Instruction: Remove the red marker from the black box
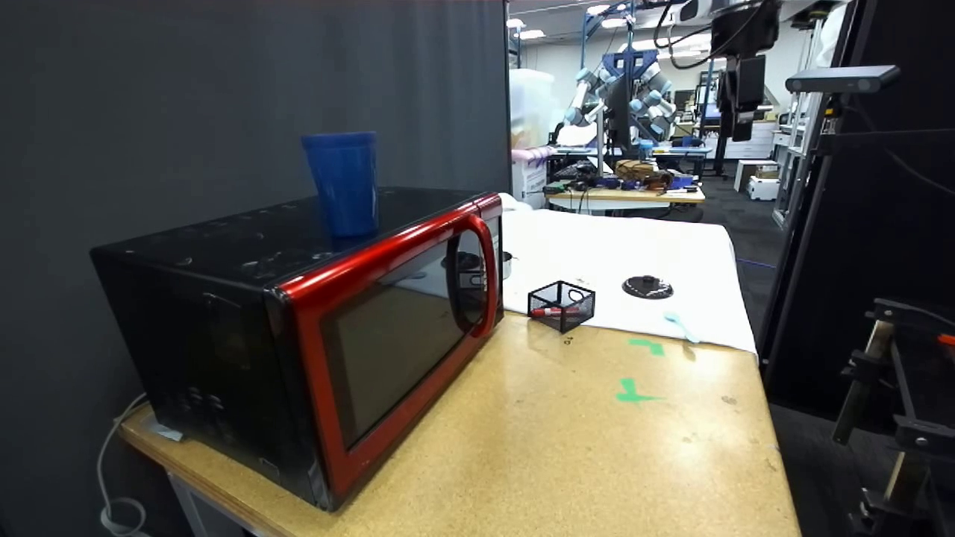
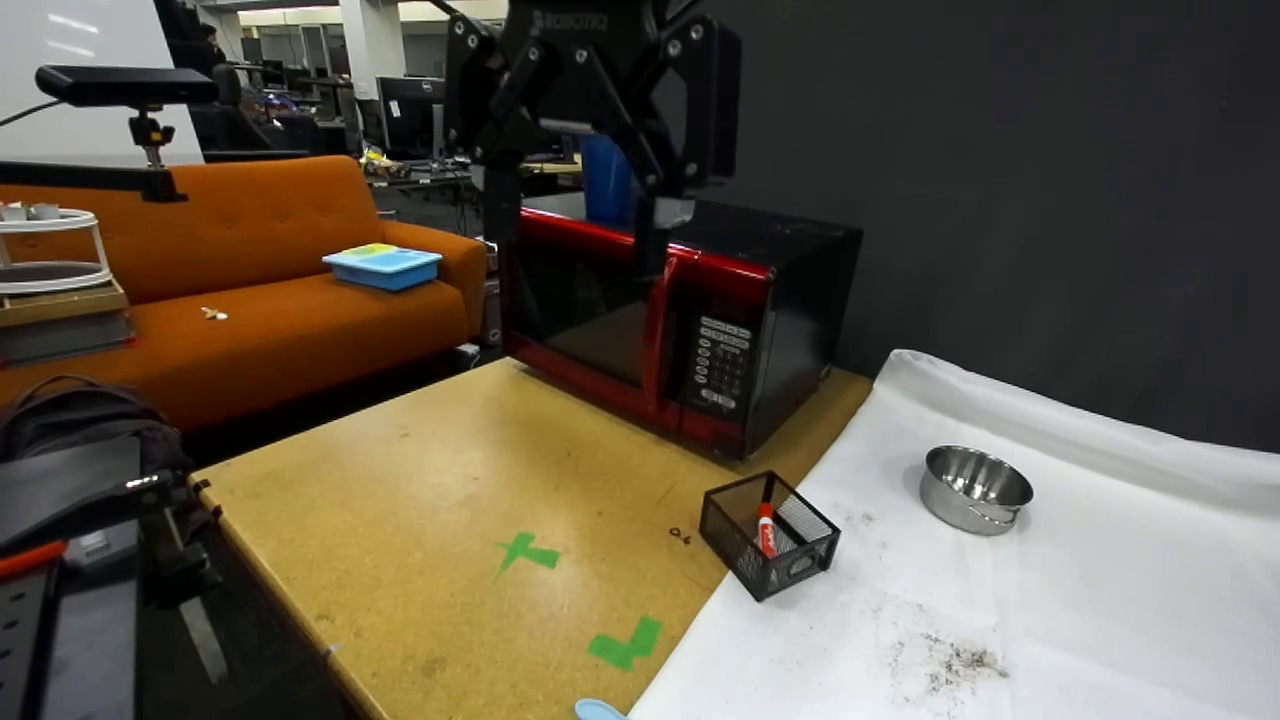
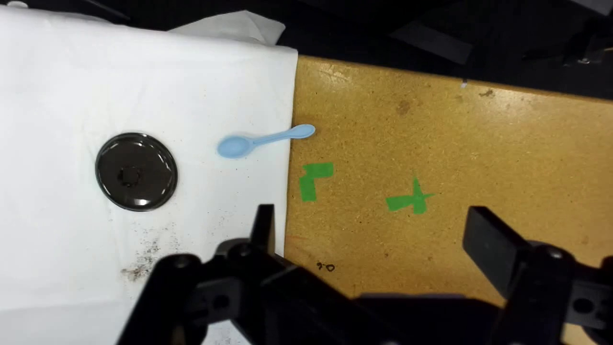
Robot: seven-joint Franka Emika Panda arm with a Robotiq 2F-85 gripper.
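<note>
Gripper (image 2: 576, 245): is being held widely spread, nothing being gripped
Box (image 2: 735, 545): is being supported lower than the gripper
Marker (image 2: 766, 533): is being contained within, perhaps lying flat

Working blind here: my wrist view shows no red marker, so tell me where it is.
Observer: In both exterior views, the red marker is inside the black box.
Operator: Describe how that box sits against the cloth edge.
Observer: It straddles the edge, partly on the white cloth, partly on the wooden tabletop.
Operator: Name another container my view misses.
Observer: In an exterior view, a metal bowl stands upright on the cloth.
</note>
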